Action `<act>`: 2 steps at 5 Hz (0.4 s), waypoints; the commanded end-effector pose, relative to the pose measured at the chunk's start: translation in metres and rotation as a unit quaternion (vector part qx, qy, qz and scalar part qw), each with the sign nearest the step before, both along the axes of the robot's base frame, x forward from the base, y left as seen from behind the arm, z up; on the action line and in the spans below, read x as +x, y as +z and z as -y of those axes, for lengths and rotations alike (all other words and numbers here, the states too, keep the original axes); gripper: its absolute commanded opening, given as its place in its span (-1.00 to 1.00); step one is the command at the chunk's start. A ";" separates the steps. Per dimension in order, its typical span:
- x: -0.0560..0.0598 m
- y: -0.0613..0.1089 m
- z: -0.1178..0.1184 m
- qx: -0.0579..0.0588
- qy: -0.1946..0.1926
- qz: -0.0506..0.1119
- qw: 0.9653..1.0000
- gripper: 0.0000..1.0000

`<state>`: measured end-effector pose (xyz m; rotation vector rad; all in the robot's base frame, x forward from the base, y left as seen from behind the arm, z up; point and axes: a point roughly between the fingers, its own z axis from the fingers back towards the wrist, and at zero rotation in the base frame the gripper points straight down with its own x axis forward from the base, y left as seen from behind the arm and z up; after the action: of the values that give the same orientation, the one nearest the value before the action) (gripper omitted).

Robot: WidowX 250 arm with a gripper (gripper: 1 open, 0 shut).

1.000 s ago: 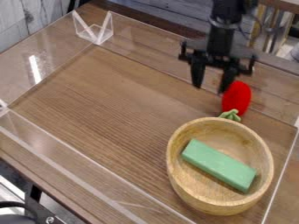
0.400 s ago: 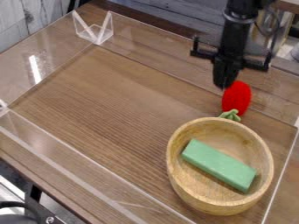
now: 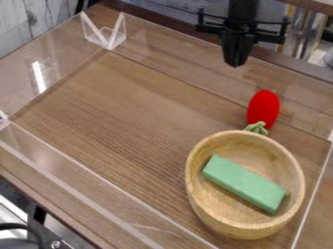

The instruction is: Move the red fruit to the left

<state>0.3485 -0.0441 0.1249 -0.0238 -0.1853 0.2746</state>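
Gripper (image 3: 236, 60) raised, jaw state not discernible, nothing held; red fruit (image 3: 264, 105) seen below-right, on desk (image 3: 130, 117).

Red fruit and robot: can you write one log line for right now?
end effector: raised, empty, away from fruit | red fruit: on table, beside wooden bowl | green block: in bowl | move left: not done

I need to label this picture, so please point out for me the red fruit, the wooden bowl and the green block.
red fruit (image 3: 264, 106), camera view, middle of its glossy red body.
wooden bowl (image 3: 196, 185), camera view, left part of its rim.
green block (image 3: 243, 184), camera view, centre of its top face.
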 end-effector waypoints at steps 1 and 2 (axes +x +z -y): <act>0.011 -0.001 0.009 0.004 0.023 0.015 1.000 1.00; 0.022 -0.021 0.023 0.008 0.037 0.006 0.999 1.00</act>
<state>0.3601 -0.0648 0.0804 0.0222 -0.1262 0.3429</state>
